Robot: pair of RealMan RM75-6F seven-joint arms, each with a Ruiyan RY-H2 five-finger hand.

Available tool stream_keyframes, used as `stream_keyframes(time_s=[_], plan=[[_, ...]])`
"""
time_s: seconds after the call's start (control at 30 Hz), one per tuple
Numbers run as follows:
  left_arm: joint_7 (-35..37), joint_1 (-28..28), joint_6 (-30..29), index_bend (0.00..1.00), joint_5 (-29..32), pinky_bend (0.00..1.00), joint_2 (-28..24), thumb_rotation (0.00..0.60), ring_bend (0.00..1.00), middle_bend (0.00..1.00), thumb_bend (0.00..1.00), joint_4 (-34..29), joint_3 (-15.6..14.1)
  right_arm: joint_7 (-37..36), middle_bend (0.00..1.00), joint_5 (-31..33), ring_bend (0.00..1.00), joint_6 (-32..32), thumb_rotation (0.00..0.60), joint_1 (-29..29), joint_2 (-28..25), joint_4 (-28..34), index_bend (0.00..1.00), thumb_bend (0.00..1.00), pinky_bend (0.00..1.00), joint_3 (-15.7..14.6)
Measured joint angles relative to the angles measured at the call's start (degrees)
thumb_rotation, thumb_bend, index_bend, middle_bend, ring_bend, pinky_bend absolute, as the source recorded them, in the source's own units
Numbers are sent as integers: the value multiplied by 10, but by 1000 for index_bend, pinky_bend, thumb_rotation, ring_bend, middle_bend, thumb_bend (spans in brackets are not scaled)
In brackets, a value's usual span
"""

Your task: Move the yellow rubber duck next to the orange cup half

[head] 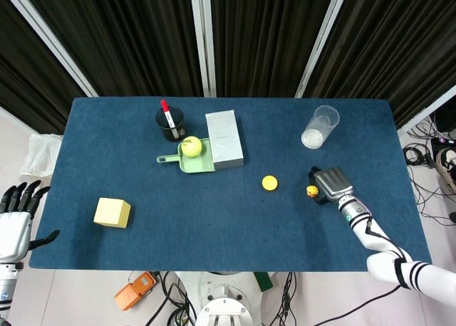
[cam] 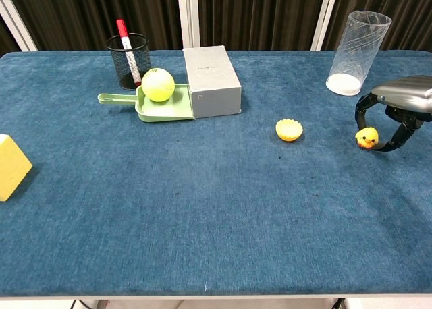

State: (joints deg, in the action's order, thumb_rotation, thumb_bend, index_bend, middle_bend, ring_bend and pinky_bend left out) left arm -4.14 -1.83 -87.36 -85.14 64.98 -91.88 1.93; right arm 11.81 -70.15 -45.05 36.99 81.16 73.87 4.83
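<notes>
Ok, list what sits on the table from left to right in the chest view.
Yellow block → black mesh pen holder → tennis ball → grey box → orange cup half → clear plastic cup → yellow rubber duck → right hand.

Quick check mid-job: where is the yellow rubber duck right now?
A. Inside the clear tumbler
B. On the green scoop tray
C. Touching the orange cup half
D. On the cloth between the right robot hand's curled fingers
D: the yellow rubber duck sits between the right robot hand's curled fingers, well apart from the orange cup half.
</notes>
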Motion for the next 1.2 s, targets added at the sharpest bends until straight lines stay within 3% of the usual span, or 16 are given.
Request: stream_keyframes(time_s=[0.2, 0.37, 0.67, 0.9, 1.2], plan=[[-1, -2, 2, 153, 0, 0, -2, 600, 14, 74, 0, -2, 0, -11, 355, -8, 886, -20, 600, -2, -24, 36, 669, 469, 1000, 9], [-3, -1, -2, 153, -3, 0, -6, 600, 13, 74, 0, -6, 0, -7, 355, -4, 886, -21, 600, 19, -41, 84, 670, 471, 1000, 35], [-3, 0, -4, 153, -5, 0, -5, 600, 14, 74, 0, -6, 0, 95, 355, 79, 886, 20, 600, 95, -12, 101, 666, 472, 1000, 63], [1, 2, -2, 153, -3, 0, -3, 600, 13, 74, 0, -1, -2, 172, 355, 163, 886, 35, 600, 141, 32, 83, 666, 473, 1000, 54], [7, 3, -1, 153, -1, 0, 2, 600, 14, 74, 0, 6, -3, 203, 355, 220, 885, 34, 600, 163, 56, 55, 638, 473, 1000, 29]])
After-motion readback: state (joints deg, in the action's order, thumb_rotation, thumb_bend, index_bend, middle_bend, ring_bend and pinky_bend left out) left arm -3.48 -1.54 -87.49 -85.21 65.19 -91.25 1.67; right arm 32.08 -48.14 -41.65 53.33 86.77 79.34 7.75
